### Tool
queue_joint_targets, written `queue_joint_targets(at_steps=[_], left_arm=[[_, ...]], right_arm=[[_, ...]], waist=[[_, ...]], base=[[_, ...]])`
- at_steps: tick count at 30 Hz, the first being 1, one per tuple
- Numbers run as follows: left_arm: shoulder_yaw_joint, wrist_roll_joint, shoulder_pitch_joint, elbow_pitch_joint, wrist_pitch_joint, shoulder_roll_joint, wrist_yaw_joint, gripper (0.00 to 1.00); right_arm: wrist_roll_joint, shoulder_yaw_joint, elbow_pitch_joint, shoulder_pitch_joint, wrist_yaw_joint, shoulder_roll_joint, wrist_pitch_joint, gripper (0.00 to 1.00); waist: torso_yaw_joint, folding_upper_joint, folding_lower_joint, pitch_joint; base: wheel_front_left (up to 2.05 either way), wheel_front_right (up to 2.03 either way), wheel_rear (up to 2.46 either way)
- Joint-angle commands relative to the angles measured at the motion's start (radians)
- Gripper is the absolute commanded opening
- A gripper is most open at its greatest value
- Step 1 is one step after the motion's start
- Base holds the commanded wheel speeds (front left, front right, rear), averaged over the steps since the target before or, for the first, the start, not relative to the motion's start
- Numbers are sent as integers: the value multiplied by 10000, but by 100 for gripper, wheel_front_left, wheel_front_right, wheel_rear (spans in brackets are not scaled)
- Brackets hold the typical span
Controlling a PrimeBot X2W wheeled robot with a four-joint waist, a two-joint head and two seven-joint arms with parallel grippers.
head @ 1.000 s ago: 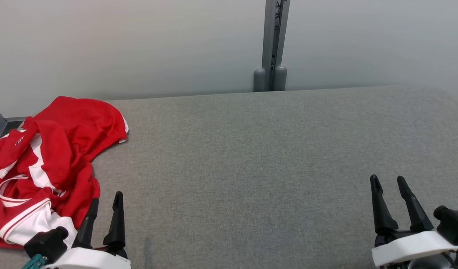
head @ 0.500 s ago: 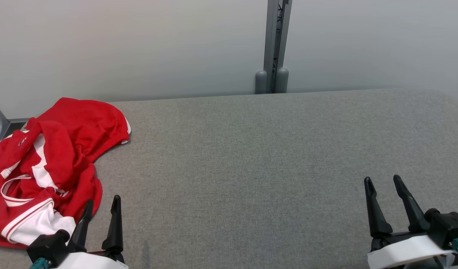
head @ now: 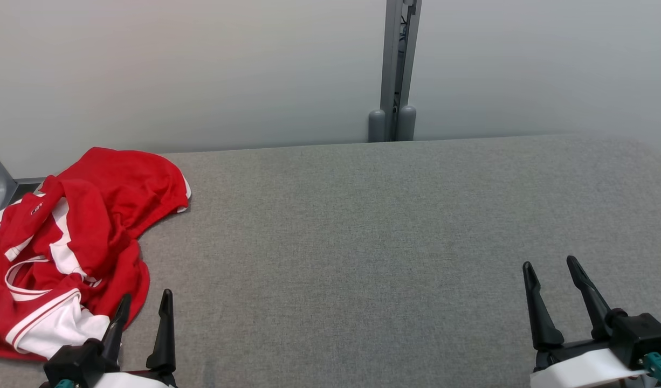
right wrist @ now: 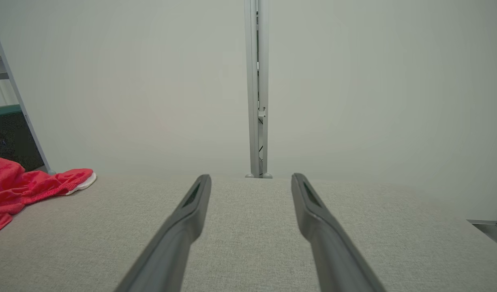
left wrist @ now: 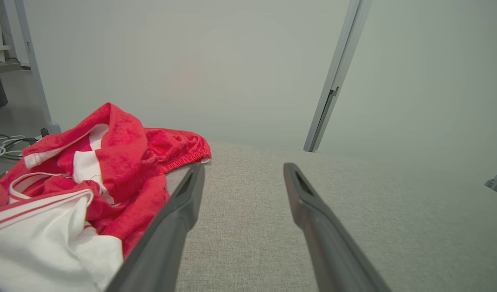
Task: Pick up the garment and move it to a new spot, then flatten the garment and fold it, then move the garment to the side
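The red-and-white garment [head: 82, 237] is lying crumpled at the left end of the grey padded table [head: 363, 242], and neither arm is holding it. Compared with a second ago, the whole head view is sitting lower, garment, table edge and grey wall post [head: 398, 64] alike, so it is the camera that is shifting, not the cloth. The left gripper [head: 147, 294] is hovering just beside the garment's near hem, fingers spread wide and empty. Its outer finger is overlapping the white panel in the head view, though whether it is touching is hard to tell. The right gripper [head: 548, 261] is hanging well apart over the table's right side, fingers likewise spread and empty.
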State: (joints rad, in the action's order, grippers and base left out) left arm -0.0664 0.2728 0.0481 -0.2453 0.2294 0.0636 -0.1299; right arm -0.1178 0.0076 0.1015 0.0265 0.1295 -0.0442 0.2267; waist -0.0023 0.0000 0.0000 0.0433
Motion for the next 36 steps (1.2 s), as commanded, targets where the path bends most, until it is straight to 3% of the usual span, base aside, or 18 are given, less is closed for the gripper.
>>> queue_joint_targets(at_steps=[1, 17, 36], left_arm=[[-77, -229, 28, -14, 88, 51, -8, 100], [-126, -1255, 270, -179, 371, 67, -12, 100], [-218, -1170, 387, -39, 360, 27, -11, 100]], right_arm=[[224, -32, -56, 74, 19, -87, 121, 100], [1232, -217, 11, 293, 22, -99, 423, 100], [1028, -364, -22, 318, 20, -97, 402, 100]], waist=[[9, 0, 0, 26], [71, 0, 0, 273], [82, 0, 0, 245]], base=[[0, 0, 0], [0, 0, 0], [0, 0, 0]])
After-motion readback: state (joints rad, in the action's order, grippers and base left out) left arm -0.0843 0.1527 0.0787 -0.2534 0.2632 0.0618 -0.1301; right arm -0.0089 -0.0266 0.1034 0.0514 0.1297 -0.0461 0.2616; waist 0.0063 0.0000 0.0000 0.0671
